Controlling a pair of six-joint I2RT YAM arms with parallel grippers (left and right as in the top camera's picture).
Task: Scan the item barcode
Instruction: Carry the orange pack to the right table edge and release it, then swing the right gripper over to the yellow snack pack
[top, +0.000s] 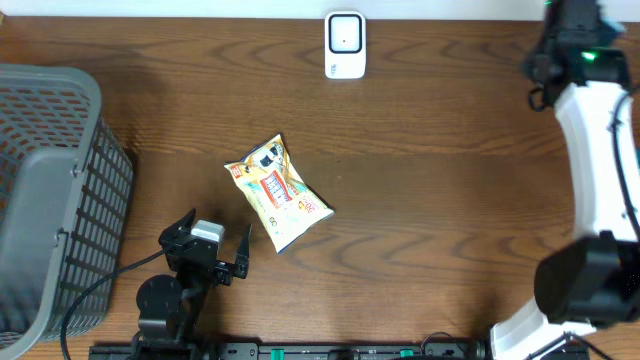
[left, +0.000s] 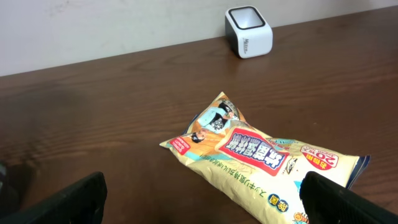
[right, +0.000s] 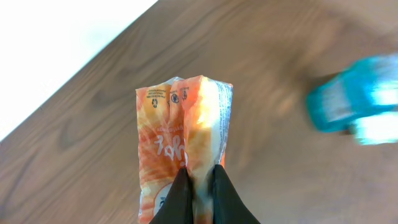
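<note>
— Orange plastic film, crinkled: that is the packet (right: 180, 124) the right fingers (right: 176, 198) are clamped on. They pinch it by 1 end, and the rest stands out past their tips above the desk (top: 450, 150).

— Where over the desk?

— The far right corner, judging by where the right arm (top: 590, 150) reaches in the overhead view, though the packet itself does not show there. A blurred blue thing (right: 348, 99) lies near it, and I cannot tell what it is.

— And the left fingers (left: 81, 198)?

— Spread wide and holding nothing, at the near edge. A yellow snack bag (top: 277, 192) lies flat just beyond them. The scanner (top: 345, 45) sits at the far edge, centre, and the grey basket (top: 100, 200) is at the left.

— How will the orange one handle?

— Light and soft, I judge. The film looks slick and it folds easily. The pinch has it folded lengthwise into 2 faces, and a barcode on a buckled face may not read. An end seam is the right place to hold it, since that leaves the printed panels free. I can see small print near the top and larger white lettering at the middle, no barcode.

— The risk?

— It may flop or slide in the grip when turned toward the scanner.
</note>
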